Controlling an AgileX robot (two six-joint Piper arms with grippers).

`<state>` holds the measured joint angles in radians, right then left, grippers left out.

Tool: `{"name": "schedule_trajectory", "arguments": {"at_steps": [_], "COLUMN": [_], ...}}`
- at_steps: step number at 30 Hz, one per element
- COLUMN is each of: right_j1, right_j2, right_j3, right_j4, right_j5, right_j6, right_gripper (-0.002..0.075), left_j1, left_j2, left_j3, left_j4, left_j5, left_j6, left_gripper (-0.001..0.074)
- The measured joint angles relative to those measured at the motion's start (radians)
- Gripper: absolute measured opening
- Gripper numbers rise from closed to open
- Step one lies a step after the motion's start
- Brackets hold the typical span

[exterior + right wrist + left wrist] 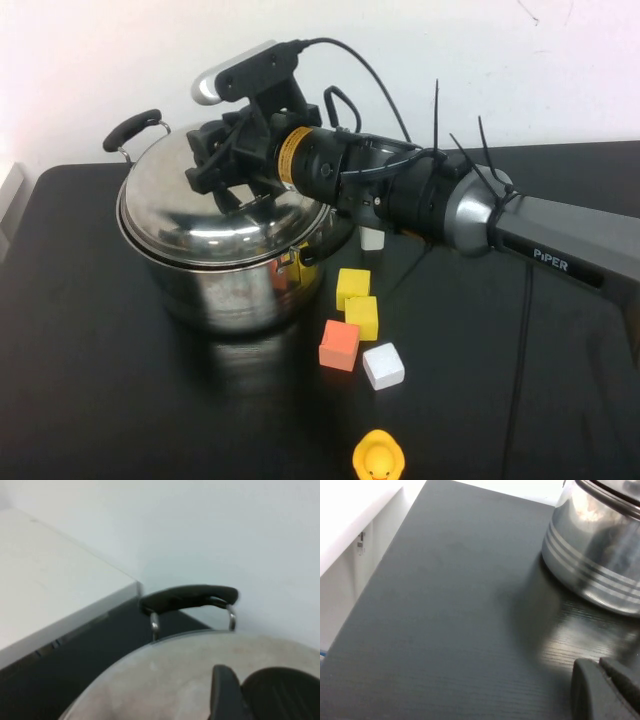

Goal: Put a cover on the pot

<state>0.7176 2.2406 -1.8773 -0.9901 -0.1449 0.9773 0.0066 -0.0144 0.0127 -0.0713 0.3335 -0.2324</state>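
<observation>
Pot (235,285) stands at about 10 o'clock on the black worktop (120,400), well left of centre. The domed lid (215,215) sits on its rim; it looks seated, though from the high view I cannot confirm it is level all the way round.

Right claw (222,172) is directly over the lid's centre, where the knob should be. The knob itself is hidden behind the claw body, so whether the fingers are closed on it or released is not readable.

Left claw (605,690) shows only as a dark corner in its own wrist view, low over bare worktop well in front of the pot. Its opening is not readable either. The left arm does not appear in the high view.

Handling judgement:
- Lid: rigid polished steel, slippery on the dome, moderately light. The knob is the only sensible grip.
- Pot: stiff and probably heavy. The black side handles (132,128) are the safe hold, since the walls are too smooth and wide.

View differences:
- High view alone gives the layout: two yellow blocks (357,302), an orange block (339,344), a white block (383,365) and a rubber duck (378,458), running from 4 to 5 o'clock of the pot.
- Right wrist view gives a closer look at the far handle standing clear above the lid edge.
- Left wrist view alone shows the grooved bands on the lower pot wall.
</observation>
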Motion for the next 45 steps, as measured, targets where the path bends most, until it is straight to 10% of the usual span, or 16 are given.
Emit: {"name": "schedule_trajectory", "arguments": {"at_steps": [16,25,34,45], "right_j1": [0.0,0.002,0.028,0.155], "right_j2": [0.0,-0.06,-0.397,-0.813], "right_j3": [-0.002,-0.002,0.023,0.498], "right_j4": [-0.024,-0.034,0.012,0.044], "right_j5": [0.045,0.18,0.563,0.462], "right_j6": [0.001,0.001,0.003,-0.122], "right_gripper": [0.0349,0.065,0.0062,-0.0001], "left_j1": [0.0,0.0,0.0,0.0], "left_j2": [0.0,0.0,0.0,0.0], "left_j3": [0.0,0.0,0.0,0.0], "left_j4": [0.0,0.0,0.0,0.0], "left_j5": [0.0,0.0,0.0,0.0], "left_j6": [0.0,0.003,0.003,0.003], "left_gripper": [-0.0002,-0.0001,-0.0001,-0.0001]}}
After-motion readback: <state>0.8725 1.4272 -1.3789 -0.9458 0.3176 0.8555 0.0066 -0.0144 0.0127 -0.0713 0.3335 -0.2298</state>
